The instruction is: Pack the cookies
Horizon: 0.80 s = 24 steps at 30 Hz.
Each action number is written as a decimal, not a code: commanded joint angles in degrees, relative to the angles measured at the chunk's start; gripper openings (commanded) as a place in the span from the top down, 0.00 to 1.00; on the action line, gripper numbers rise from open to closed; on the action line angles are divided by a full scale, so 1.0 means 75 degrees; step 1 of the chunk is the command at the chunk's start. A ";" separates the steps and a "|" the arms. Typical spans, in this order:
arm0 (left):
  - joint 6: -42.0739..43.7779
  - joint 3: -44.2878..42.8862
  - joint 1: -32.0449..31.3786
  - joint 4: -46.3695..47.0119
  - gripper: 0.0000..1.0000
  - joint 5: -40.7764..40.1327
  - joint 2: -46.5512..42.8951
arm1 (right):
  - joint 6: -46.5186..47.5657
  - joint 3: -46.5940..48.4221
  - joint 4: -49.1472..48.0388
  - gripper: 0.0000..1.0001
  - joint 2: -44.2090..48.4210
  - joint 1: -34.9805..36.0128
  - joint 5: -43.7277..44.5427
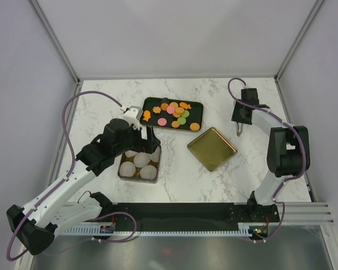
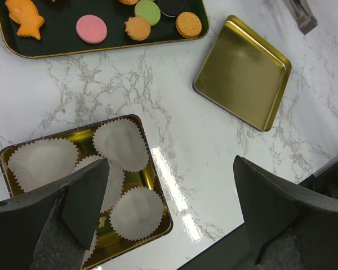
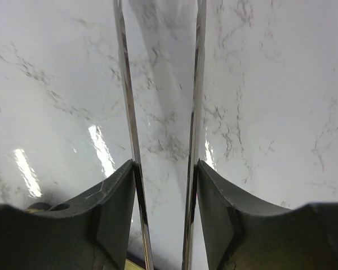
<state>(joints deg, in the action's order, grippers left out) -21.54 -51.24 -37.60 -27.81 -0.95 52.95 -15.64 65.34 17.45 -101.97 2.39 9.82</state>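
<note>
Top external view: the cookies (image 1: 171, 110), orange, pink and green, lie heaped on a dark tray (image 1: 158, 99) at the far side of the marble table (image 1: 101, 101), with a shallow gold lid (image 2: 242, 73) near the tray. My left gripper (image 2: 170, 163) hovers above a gold tin (image 2: 84, 135) lined with white paper cups (image 2: 121, 143), its fingers spread wide and holding nothing. My right gripper (image 3: 166, 163), well apart at the table's right, clasps a pair of metal tweezers (image 3: 125, 84), their blades slightly apart over bare marble with nothing between them.
</note>
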 commanded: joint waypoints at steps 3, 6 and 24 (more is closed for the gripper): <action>0.0153 -0.0046 0.0034 0.0005 0.00 -0.0060 -0.0005 | -0.0013 0.0803 0.0239 0.48 0.0763 0.0009 -0.0266; 0.0142 -0.0035 0.0034 -0.0006 0.00 -0.0143 -0.0017 | -0.0024 0.0792 0.0344 0.49 0.1115 0.0243 -0.0337; 0.0024 -0.0175 0.0057 -0.0416 0.00 -0.1173 -0.0075 | -0.0013 0.1154 0.1001 0.53 0.1773 0.3828 -0.0407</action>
<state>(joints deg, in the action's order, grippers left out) -21.56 -51.24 -37.56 -29.91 -6.24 52.84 -15.64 70.37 24.99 -89.19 28.82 8.19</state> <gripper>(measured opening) 0.995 0.480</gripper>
